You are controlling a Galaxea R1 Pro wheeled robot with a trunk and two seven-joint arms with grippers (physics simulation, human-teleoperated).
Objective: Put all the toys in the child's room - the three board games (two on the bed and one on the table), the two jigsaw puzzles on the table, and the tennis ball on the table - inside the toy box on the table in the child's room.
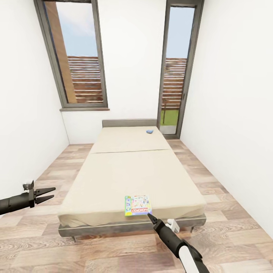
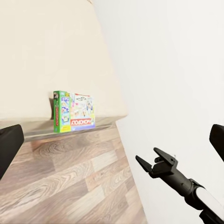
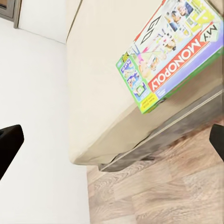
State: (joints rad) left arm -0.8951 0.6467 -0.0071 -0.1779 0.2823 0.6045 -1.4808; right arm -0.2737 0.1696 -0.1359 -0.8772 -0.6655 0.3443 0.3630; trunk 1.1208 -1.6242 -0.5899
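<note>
Filling the room, the bed point(image 1: 129, 170) carries a Monopoly board game point(image 1: 138, 205) at its foot edge and a small blue item point(image 1: 149, 131) near the headboard. The right gripper point(image 1: 151, 217), fingers released, nears the box; a shallow approach could nudge it off. The left gripper point(image 1: 44, 194) hangs spread apart.
</note>
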